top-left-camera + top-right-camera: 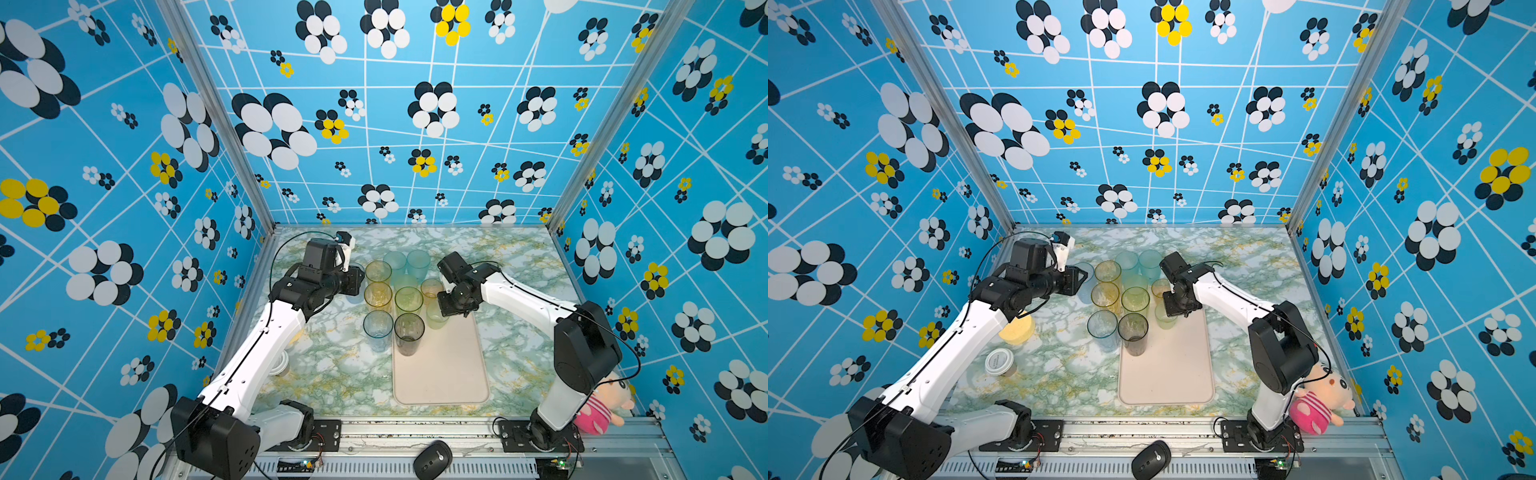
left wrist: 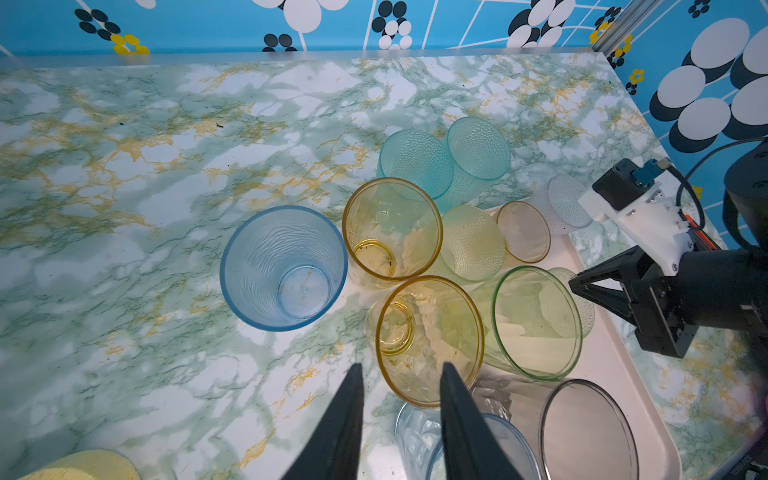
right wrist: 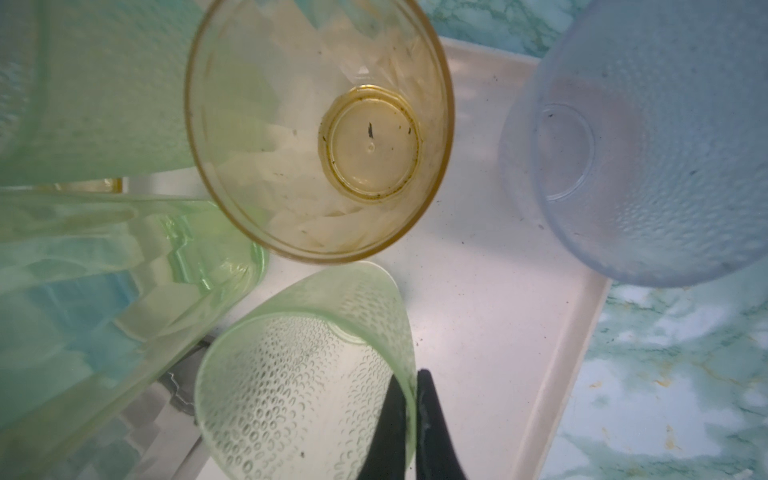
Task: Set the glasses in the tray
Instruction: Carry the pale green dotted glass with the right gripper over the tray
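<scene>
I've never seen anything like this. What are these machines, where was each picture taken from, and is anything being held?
Two robot arms stand at a marble-patterned table. Two pictures look down from overhead; the two close-ups come from cameras on the arms' wrists. Coloured translucent tumblers crowd the far end of a cream tray, some beside it. The right gripper pinches the wall of a dimpled green tumbler. The left gripper is open and empty, near an amber tumbler.

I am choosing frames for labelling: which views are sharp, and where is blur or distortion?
Both top views: evenly lit, sharp, blue flowered walls splayed by wide lens. Left wrist view: wavy blue translucent tumbler sharp, black fingers soft. Right wrist view: too close, pale blue dimpled tumbler blurred.
</scene>
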`<state>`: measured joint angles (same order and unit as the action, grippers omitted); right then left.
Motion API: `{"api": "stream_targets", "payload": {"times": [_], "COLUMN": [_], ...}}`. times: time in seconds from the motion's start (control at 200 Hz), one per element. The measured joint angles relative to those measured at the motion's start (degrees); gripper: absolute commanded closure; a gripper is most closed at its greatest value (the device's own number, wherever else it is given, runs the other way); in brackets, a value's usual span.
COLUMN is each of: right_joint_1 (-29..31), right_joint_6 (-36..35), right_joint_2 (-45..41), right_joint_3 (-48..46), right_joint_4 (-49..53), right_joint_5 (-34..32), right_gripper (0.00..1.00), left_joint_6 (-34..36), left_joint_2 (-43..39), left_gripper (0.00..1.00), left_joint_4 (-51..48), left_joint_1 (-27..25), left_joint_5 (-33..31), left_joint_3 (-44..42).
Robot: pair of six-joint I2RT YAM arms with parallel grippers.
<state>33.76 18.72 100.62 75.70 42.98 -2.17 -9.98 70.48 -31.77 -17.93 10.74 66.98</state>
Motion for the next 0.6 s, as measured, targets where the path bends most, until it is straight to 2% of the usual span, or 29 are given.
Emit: {"api": "stream_targets", "payload": {"times": [0.245, 0.6], "right_joint_1": [0.2, 0.4], "right_joint_6": [0.0, 0.2], "right_joint_2": [0.8, 1.5], "right_joint_3": [1.2, 1.5], "right_joint_4": [0.0, 0.0], "right_joint_5": [0.0, 0.6], "right_gripper": [0.98, 0.87], "left_joint_6": [0.5, 1.0], "left_joint_2": [0.3, 0.3], "left_gripper": [0.65, 0.64], "left_joint_4": [0.0, -0.6], "left_joint_1": [0.5, 0.7], "left_joint_5": [0.0, 0.0], "left_joint_3": [0.0, 0.0]}}
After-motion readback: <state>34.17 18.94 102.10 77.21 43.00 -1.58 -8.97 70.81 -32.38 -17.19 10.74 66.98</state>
